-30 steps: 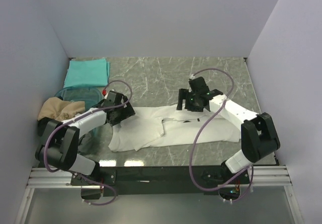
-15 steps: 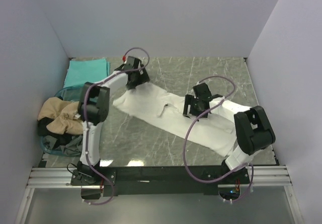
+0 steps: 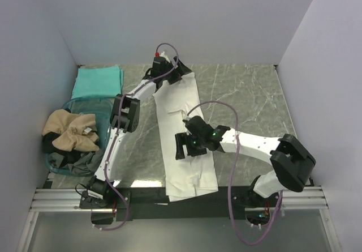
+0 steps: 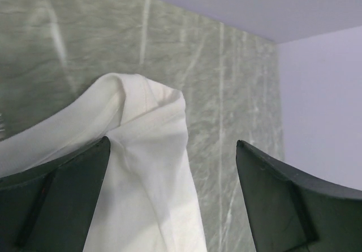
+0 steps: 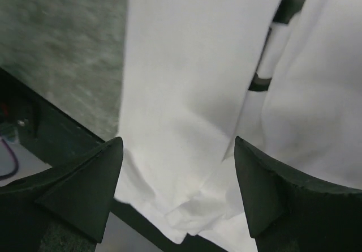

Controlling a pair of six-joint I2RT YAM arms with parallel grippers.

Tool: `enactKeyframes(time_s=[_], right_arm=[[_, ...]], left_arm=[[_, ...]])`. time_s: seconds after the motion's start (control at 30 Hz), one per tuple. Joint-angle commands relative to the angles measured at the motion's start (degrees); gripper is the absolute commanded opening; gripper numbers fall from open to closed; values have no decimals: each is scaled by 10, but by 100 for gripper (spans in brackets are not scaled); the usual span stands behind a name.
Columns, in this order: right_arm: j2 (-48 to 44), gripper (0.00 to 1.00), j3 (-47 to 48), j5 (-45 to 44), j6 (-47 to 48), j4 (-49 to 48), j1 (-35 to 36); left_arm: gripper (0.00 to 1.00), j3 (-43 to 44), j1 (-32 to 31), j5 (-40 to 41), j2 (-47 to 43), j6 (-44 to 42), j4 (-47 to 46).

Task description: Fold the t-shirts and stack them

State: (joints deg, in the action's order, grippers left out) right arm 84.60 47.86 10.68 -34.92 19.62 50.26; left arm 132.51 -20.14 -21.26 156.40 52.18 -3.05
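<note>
White tee (image 3: 189, 173) stretched near-to-far, teal (image 3: 99, 82) folded far-L, tan (image 3: 70, 130) bunched L.

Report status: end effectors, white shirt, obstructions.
Left end effector open, far end. Right end effector open, mid-shirt. White shirt laid long, overhanging near edge. Bin off left.

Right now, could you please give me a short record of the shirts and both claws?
white t-shirt: long strip, far centre to near table edge, overhanging it
teal t-shirt: folded, far left corner
tan t-shirt: bunched in bin
left claw: open, at strip's far end
right claw: open, above strip's near half
</note>
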Motion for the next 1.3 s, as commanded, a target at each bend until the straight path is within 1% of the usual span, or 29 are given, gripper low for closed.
enactKeyframes(time_s=[0.0,0.03,0.13,0.23,0.37,0.47,0.5,0.57,0.6,0.63,0.67,0.7,0.77,0.8,0.87,0.9,0.97,1.0,1.1,1.17,1.27], right_arm=[[-55,86,62,-22,6,26,-5],[-59,86,72,-32,13,33,-4],[-78,86,71,-59,14,44,-6],[-94,87,59,-82,12,65,-15],[-131,87,30,-106,8,84,-26],[-163,88,8,-124,1,96,-39],[-172,88,3,-129,2,97,-40],[-192,88,-9,-130,4,106,-46],[-197,88,-13,-130,5,109,-48],[-203,88,-25,-130,6,109,-49],[-210,88,-32,-131,6,105,-50],[-213,88,-38,-123,7,103,-53],[-211,88,-49,-114,14,95,-60],[-209,88,-49,-112,14,92,-63],[-197,88,-44,-109,10,87,-72],[-190,88,-41,-91,7,82,-75],[-170,88,-38,-65,6,61,-80],[-161,88,-37,-58,7,56,-81],[-131,88,-33,-36,12,39,-80],[-110,87,-30,-32,9,36,-80],[-90,87,-36,-15,7,24,-79]], left_arm=[[99,-9,-11,-46,15,38,-93],[100,-8,-11,-49,15,38,-106],[99,5,-11,-64,7,36,-102],[100,-7,-13,-61,-29,20,-96],[99,8,-17,-17,-86,-38,-24],[99,-12,-24,-5,-151,-62,1],[99,-35,-27,2,-189,-87,15],[99,-67,-42,14,-229,-114,37],[99,-102,-49,29,-269,-152,56],[99,-123,-57,45,-288,-167,97],[99,-146,-69,62,-308,-176,109],[99,-205,-75,71,-349,-189,118],[99,-273,-90,94,-389,-183,123],[99,-343,-94,97,-424,-177,120],[99,-410,-105,101,-454,-157,104],[99,-465,-109,98,-475,-154,100],[99,-509,-115,111,-492,-131,97],[99,-551,-117,111,-505,-127,86],[99,-597,-124,117,-512,-118,89],[100,-606,-132,150,-508,-114,106],[99,-601,-133,151,-486,-108,120]])
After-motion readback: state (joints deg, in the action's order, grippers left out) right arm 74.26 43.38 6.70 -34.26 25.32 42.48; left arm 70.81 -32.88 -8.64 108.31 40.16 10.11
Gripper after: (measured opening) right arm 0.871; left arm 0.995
